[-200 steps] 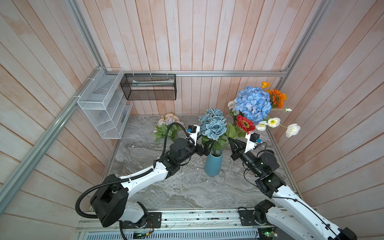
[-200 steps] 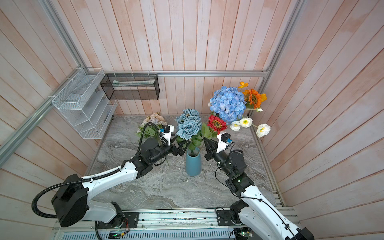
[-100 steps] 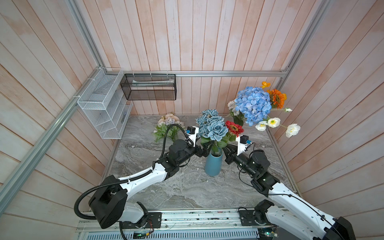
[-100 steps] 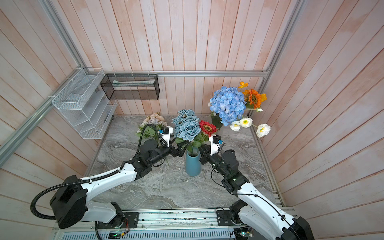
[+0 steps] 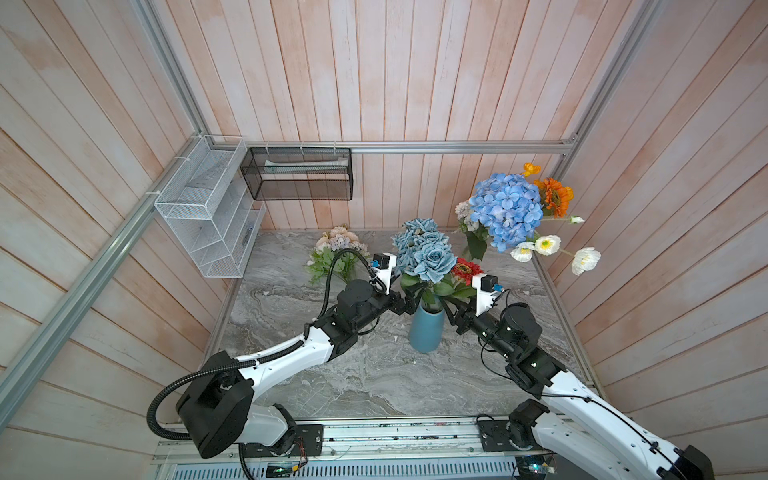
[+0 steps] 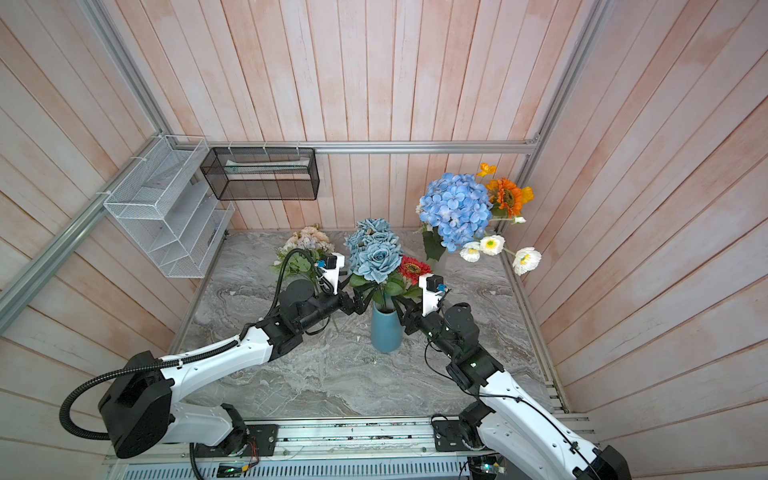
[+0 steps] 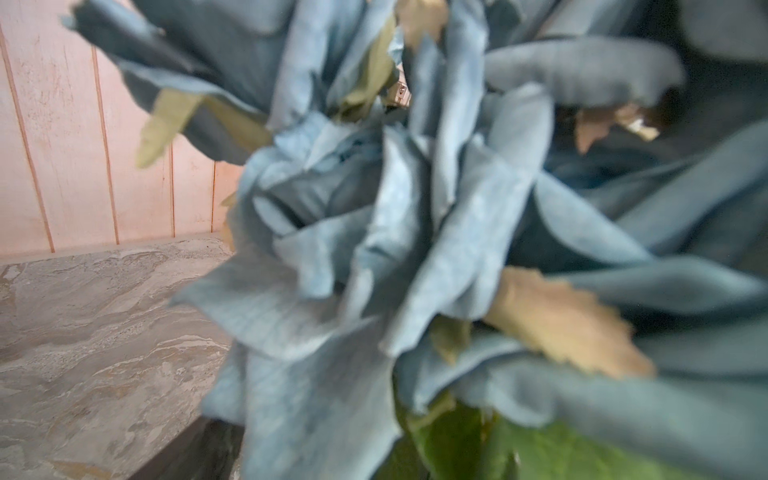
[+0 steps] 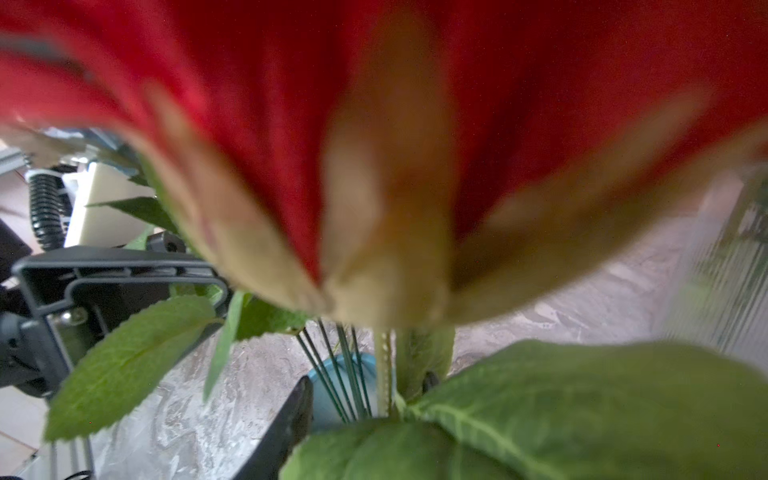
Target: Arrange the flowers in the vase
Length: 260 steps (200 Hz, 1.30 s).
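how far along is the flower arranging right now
Done: the dusty blue roses stand in the blue vase. In hand: the red flower sits beside them, stem at the vase mouth, next to the right tool; its grip is unclear. The left tool is open by the rose stems. To do: the hydrangea bunch at the back right and the peach bunch at the back left.

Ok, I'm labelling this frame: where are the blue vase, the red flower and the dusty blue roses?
blue vase (image 5: 427, 332): in a top view, on its body below the neck.
red flower (image 5: 466, 270): in a top view, on its petals.
dusty blue roses (image 6: 379, 262): in a top view, on the nearest bloom.
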Tool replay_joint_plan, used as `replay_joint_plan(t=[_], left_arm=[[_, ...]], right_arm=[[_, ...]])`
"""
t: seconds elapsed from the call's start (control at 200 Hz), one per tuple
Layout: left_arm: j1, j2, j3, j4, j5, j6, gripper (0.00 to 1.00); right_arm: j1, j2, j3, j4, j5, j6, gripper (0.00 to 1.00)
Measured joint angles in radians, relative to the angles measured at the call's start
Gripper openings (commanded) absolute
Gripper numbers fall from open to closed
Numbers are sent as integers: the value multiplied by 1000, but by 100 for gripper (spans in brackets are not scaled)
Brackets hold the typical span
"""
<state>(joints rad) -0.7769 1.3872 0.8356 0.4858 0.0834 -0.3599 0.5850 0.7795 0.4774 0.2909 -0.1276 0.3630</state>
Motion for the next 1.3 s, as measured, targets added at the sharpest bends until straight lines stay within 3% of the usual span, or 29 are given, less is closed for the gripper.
replay_joint_plan(t=[0.3, 0.64, 0.935, 1.3], left_arm=[[6, -7, 0, -17, -15, -3, 100], [22, -14, 0, -42, -39, -11, 100], [25, -49, -5, -64, -39, -11, 100], [57, -200, -115, -113, -80, -11, 100]], right_arm=[[0, -50, 137, -254, 4, -69, 64], [0, -177, 324, -476, 58, -133, 65], [0, -194, 438, -469, 65, -174, 63], [0, -21, 544, -310, -14, -217, 60]])
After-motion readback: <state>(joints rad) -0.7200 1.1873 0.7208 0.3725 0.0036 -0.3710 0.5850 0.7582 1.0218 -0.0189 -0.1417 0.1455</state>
